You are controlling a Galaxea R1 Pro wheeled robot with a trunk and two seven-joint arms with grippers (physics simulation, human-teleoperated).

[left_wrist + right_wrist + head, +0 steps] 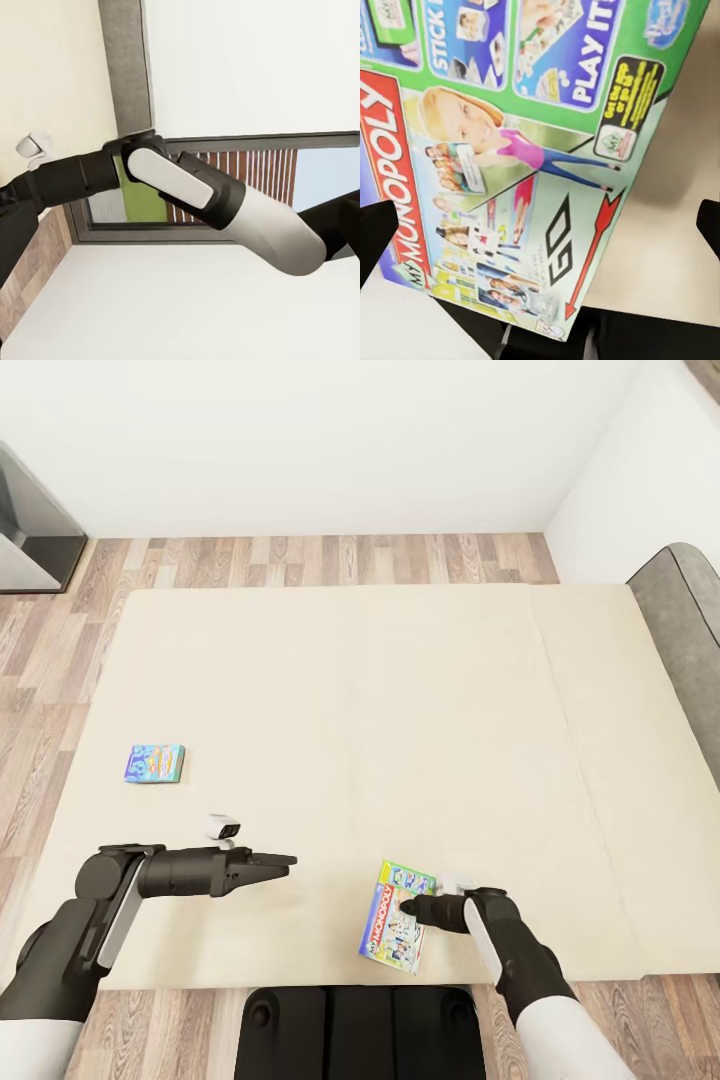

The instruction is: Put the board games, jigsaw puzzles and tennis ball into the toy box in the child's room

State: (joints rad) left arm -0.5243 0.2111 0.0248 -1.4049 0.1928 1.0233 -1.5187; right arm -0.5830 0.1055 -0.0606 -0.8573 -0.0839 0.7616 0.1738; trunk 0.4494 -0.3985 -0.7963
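While my right hand point(418, 908) sits at the near edge of the bed point(300, 660), the step I judge to be in hand is picking up the larger board game point(397, 916), the green-edged Monopoly box, and doing it well means getting one finger on each long side of the box before I close, low enough to catch its thin edges instead of skating over the printed lid. In the right wrist view the dark fingertips point(376, 234) show at opposite margins with the box point(510, 150) lying across the gap between them, so I read the hand as spread wide and not gripping anything yet; the box lies flat on the mattress, slightly skewed, one corner pointing towards my wrist. From the head view the hand is touching or just over the box's right side, and I cannot tell which. Because the box lies close to the mattress edge, a clumsy push could slide it off onto the plank floor point(60, 660), so I would square up to it first. My left hand point(283, 859) hangs over bare mattress well to the left, fingers spread wide and empty. The small blue board game point(154, 763) lies further up the bed on my left side, apart from both hands
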